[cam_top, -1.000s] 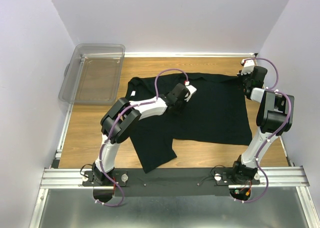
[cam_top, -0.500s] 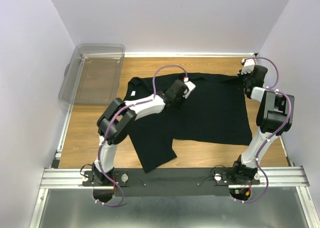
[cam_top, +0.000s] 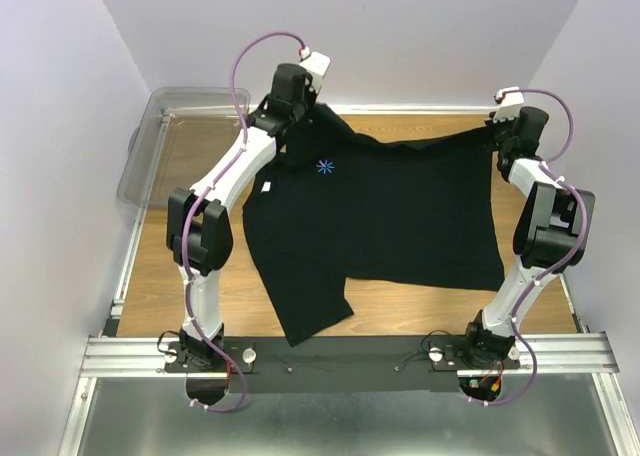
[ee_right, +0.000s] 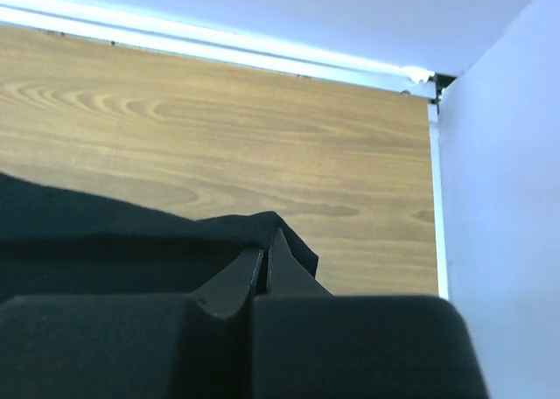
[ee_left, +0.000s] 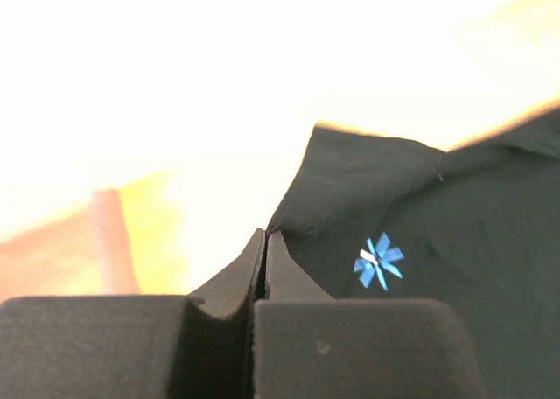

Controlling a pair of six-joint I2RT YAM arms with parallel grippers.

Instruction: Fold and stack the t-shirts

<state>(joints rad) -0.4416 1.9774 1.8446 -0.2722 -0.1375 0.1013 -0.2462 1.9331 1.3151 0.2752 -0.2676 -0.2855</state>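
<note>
A black t-shirt [cam_top: 400, 216] with a small blue star mark [cam_top: 324, 166] lies spread on the wooden table, one part hanging toward the near edge. My left gripper [cam_top: 300, 111] is shut on the shirt's far left corner and holds it raised near the back wall. In the left wrist view the gripper [ee_left: 265, 234] pinches the black cloth [ee_left: 437, 241]. My right gripper [cam_top: 505, 141] is shut on the shirt's far right corner. In the right wrist view the gripper [ee_right: 265, 234] has cloth [ee_right: 131, 233] draped over its tips.
A clear plastic bin [cam_top: 185, 146] stands at the table's far left, close to my left arm. The back wall rail [cam_top: 420, 108] runs just behind both grippers. Bare wood [cam_top: 170, 266] shows to the left of the shirt.
My left gripper has moved from the middle of the shirt to the far left and risen, lifting the shirt's corner. A blue mark now shows. The right gripper rose slightly.
</note>
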